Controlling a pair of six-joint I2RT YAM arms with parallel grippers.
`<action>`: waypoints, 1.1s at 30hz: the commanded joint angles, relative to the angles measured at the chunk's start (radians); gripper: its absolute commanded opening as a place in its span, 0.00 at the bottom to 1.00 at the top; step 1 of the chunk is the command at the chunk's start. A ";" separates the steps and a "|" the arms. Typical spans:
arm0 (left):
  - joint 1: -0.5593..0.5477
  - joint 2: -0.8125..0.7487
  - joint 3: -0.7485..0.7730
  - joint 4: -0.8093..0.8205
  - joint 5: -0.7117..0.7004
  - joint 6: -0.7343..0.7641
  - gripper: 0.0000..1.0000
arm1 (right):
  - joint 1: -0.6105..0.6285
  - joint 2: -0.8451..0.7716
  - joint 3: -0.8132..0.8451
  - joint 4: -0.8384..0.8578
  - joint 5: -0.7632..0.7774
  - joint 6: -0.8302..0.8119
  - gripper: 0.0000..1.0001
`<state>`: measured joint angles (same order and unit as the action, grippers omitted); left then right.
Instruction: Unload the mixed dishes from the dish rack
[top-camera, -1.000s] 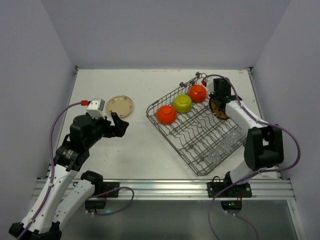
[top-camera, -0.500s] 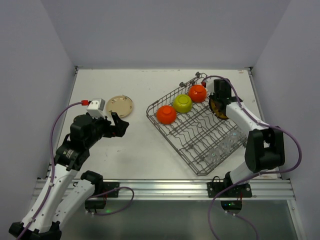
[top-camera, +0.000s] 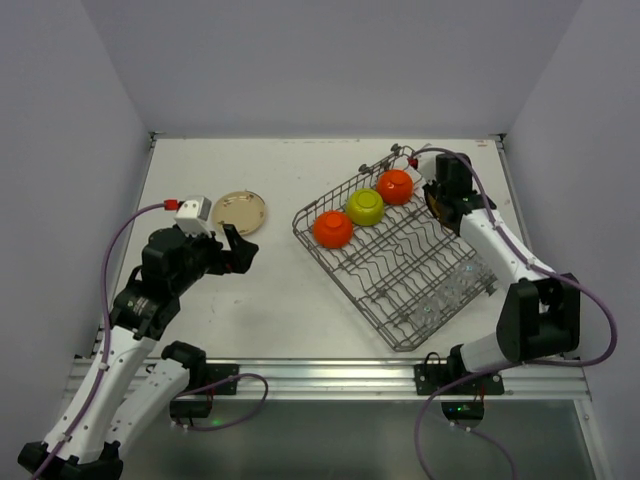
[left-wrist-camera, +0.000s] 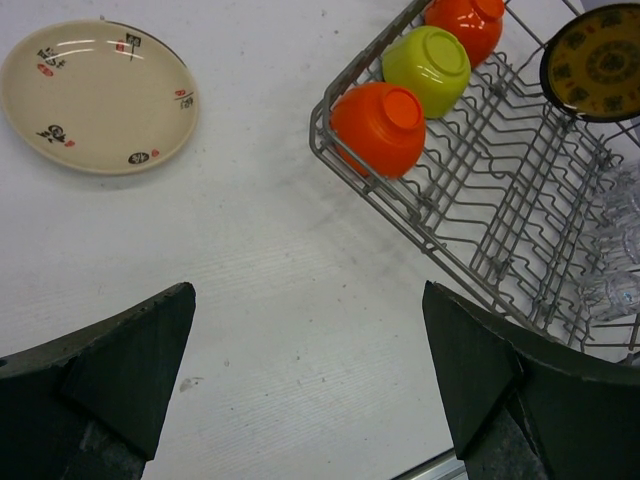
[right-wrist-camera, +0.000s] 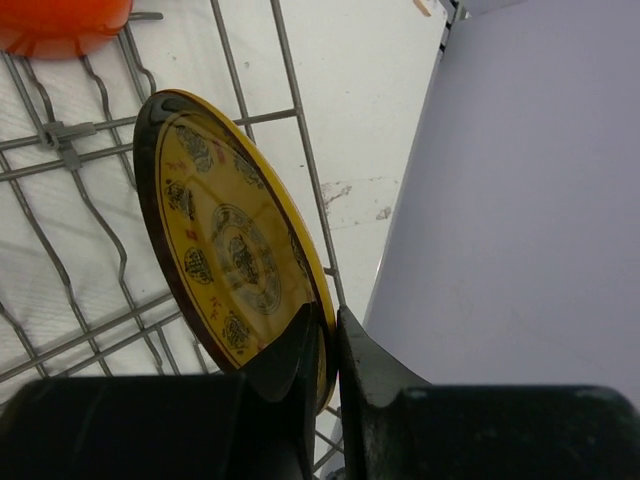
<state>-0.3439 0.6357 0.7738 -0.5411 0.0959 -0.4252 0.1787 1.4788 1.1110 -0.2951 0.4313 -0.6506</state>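
Right tool (right-wrist-camera: 325, 335) clamped the rim of the patterned plate (right-wrist-camera: 230, 255), which stood on edge at the far right of the dish rack (top-camera: 420, 255). Judged stiff, glossy, breakable, slip-prone; rim pinch the sound hold. Left tool (left-wrist-camera: 310, 370) stood apart above the worktop (left-wrist-camera: 250, 280).

White table (top-camera: 270, 290), faintly scuffed; pale lilac walls (top-camera: 320, 60) on three sides; metal rail (top-camera: 330, 375) along near edge.

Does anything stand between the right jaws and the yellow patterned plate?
Nothing visible does. The right jaws straddle the rim of the yellow patterned plate, which stands on edge among the dish rack wires.
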 joint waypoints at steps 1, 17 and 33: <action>-0.007 0.004 0.009 0.004 -0.007 0.019 1.00 | -0.004 -0.063 0.055 0.004 0.069 -0.043 0.00; -0.006 -0.030 0.038 0.116 0.311 0.033 1.00 | 0.007 -0.342 0.150 -0.193 -0.593 0.767 0.00; -0.018 0.229 0.022 0.615 0.564 -0.210 0.91 | 0.214 -0.427 -0.392 0.700 -1.195 1.502 0.00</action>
<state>-0.3500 0.8673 0.7761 -0.0277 0.6525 -0.6102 0.3927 1.0615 0.7063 0.1501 -0.6548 0.7334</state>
